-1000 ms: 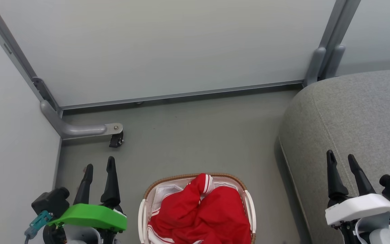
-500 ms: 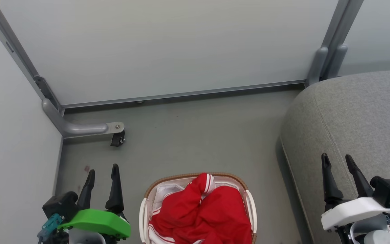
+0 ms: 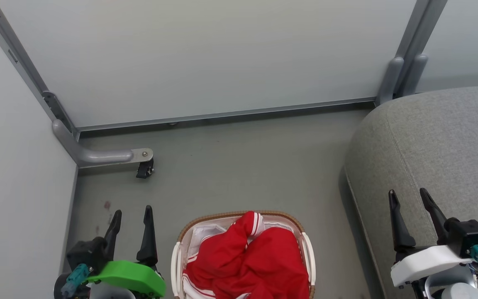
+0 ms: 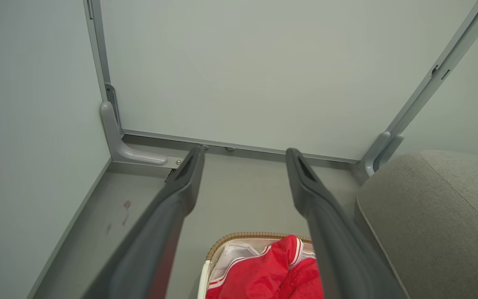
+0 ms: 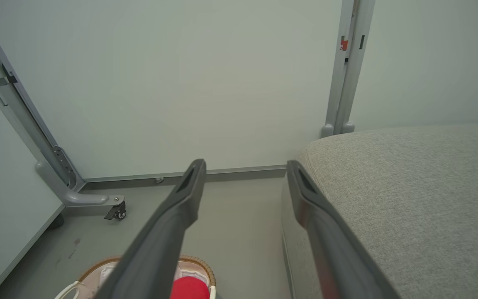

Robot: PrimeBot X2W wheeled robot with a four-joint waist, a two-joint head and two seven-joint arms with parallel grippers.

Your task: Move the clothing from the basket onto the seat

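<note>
The left gripper (image 3: 133, 211) has its 2 fingers wide apart and holds nothing. The right gripper (image 3: 407, 194) is wide open too, with nothing in it. The red clothing (image 3: 247, 261) lies piled in the basket (image 3: 222, 217), between the 2 grippers, just to the right of the left fingers. The big grey seat (image 3: 442, 141) is by the right fingers and spreads off to their right.

Bare floor (image 3: 239, 166) is lying open beyond the basket (image 3: 175, 265) and along both its sides. The seat (image 3: 442, 141) is crowding in on its right, a caster bracket (image 3: 110, 157) is jutting out beyond its left, and wall panels (image 3: 206, 58) are closing the far side.
</note>
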